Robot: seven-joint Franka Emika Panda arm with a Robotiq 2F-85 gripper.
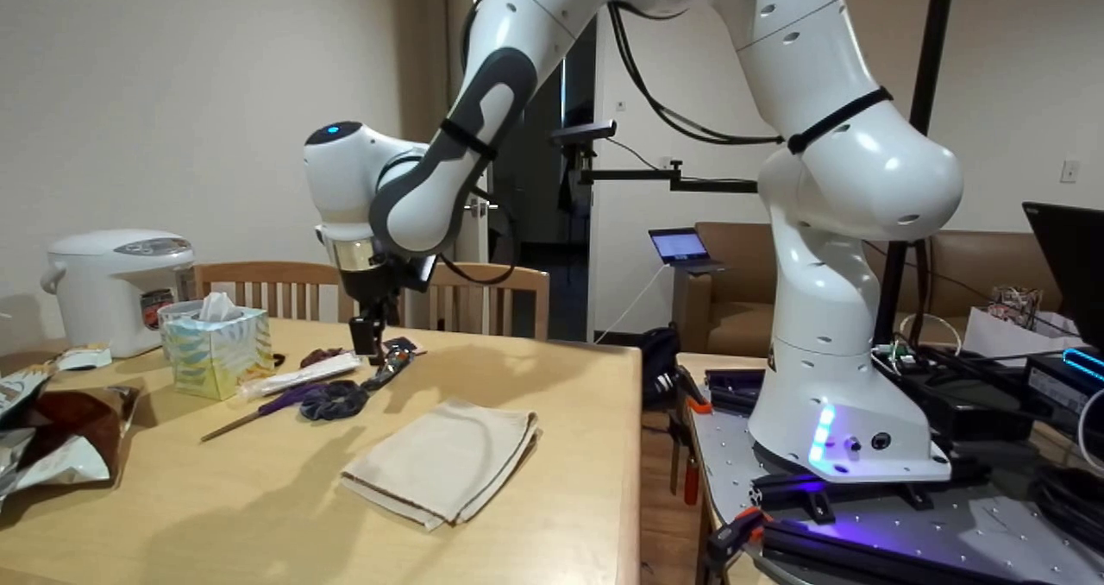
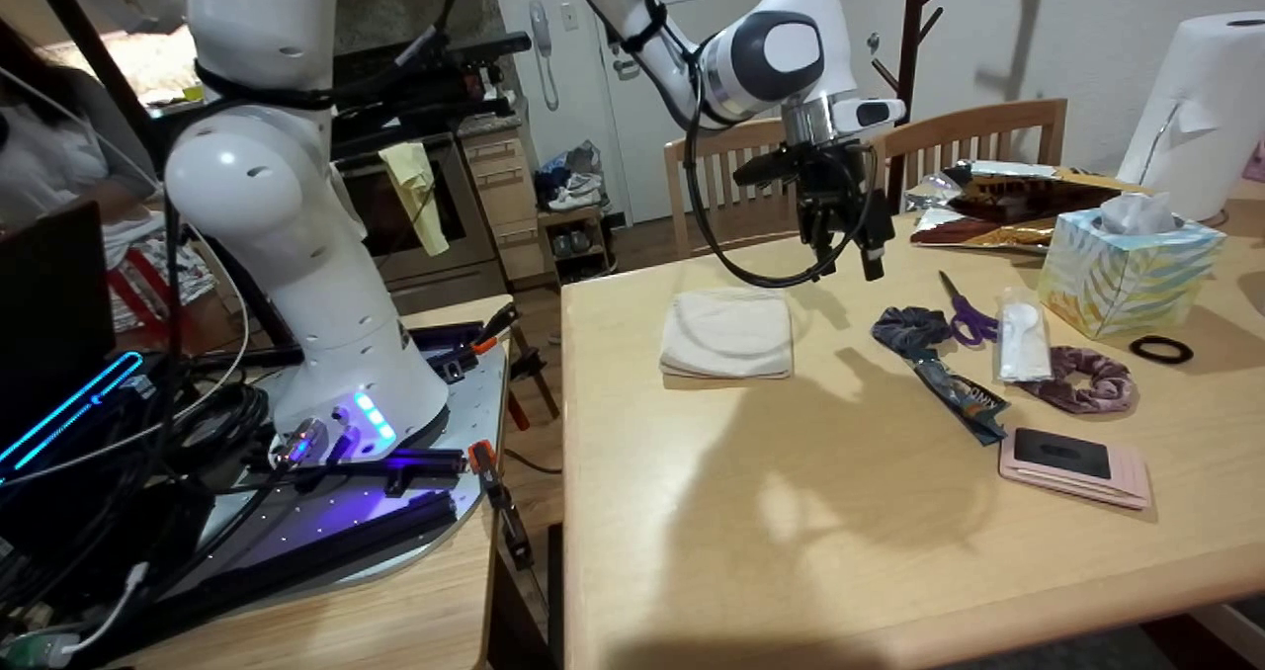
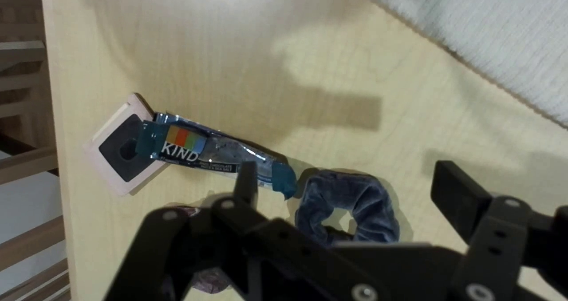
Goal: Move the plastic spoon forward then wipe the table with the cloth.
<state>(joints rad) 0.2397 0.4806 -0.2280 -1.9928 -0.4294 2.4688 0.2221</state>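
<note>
Awaiting grasp, seemingly: plastic spoon (image 2: 1023, 337), wrapped; claw (image 3: 346, 172), parted, empty; best lowered squarely, avoiding mauve scrunchie (image 2: 1099, 395).

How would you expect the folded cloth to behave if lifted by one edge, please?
The cloth would probably sag, as it looks like soft fabric. Layers show along its edge in an exterior view, so it might unfold if only one is caught. Its woven-looking texture in the wrist view suggests it may not be slippery.

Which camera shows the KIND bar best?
The wrist view: the KIND bar appears large from above, its name readable, though a gripper fingertip covers a bit. Both exterior views show it smaller and at a slant.
</note>
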